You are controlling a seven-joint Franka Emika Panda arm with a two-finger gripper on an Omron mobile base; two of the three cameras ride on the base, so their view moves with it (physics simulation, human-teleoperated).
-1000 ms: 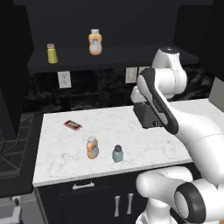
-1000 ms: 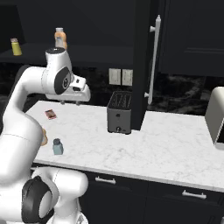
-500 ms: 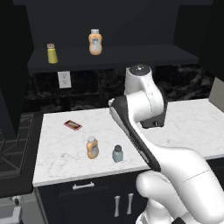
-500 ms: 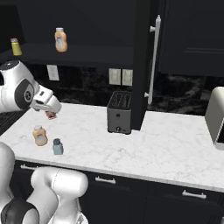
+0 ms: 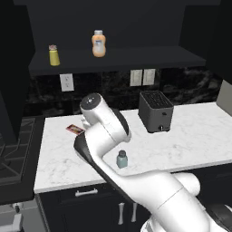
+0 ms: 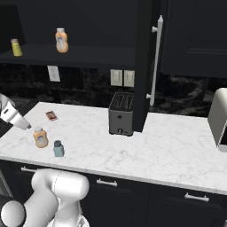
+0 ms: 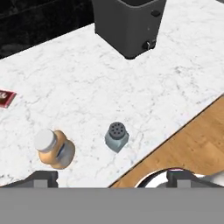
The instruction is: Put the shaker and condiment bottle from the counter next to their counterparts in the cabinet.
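White marble tabletop [image 7: 131, 87]: the shaker [image 7: 117, 136] stands just right of the orange condiment bottle [image 7: 54, 148], near the front edge. The pincer [image 7: 111, 177] hovers above them, tips wide apart, holding nothing.

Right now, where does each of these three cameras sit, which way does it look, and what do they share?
Left base view: behind the arm's left, looking forward over the counter and shelf; the white arm fills the foreground.
Right base view: behind its right, same counter; arm at lower left.
Hand view: on the hand, looking down; claw tips at the bottom.
All three show the shaker and toaster.
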